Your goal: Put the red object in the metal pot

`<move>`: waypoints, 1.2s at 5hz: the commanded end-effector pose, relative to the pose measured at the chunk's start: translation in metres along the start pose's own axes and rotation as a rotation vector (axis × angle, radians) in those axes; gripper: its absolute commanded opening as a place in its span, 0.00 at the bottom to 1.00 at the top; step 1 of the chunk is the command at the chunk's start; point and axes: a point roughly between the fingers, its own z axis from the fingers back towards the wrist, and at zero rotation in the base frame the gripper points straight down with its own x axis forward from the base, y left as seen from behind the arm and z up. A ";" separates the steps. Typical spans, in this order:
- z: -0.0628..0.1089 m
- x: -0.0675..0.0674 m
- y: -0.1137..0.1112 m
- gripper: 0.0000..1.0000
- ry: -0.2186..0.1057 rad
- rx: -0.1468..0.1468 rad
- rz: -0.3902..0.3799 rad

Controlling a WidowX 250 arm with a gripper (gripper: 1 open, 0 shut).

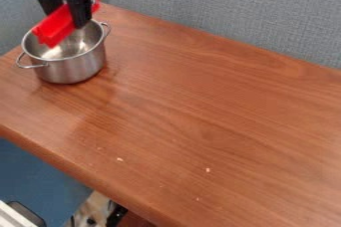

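Above the metal pot (67, 50), seemingly gripped, a bright red object (55, 26).

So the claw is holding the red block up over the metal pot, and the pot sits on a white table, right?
Not quite: the table is brown wood, not white, as the camera view shows. The rest holds: the gripper holds the red block over the metal pot.

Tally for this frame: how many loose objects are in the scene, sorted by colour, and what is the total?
Red: 1, the red block, held in the claw over the pot.
Silver: 1, the metal pot on the wooden table.
Total: 2 objects.
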 end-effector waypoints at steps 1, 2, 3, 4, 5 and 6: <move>0.038 0.001 -0.007 0.00 -0.095 0.014 -0.012; 0.032 -0.002 -0.008 1.00 -0.081 0.016 -0.010; 0.026 -0.003 -0.010 1.00 -0.069 0.020 -0.019; 0.021 -0.004 -0.012 1.00 -0.056 0.016 -0.023; 0.017 -0.005 -0.015 1.00 -0.045 0.013 -0.029; 0.012 -0.006 -0.018 1.00 -0.031 0.010 -0.031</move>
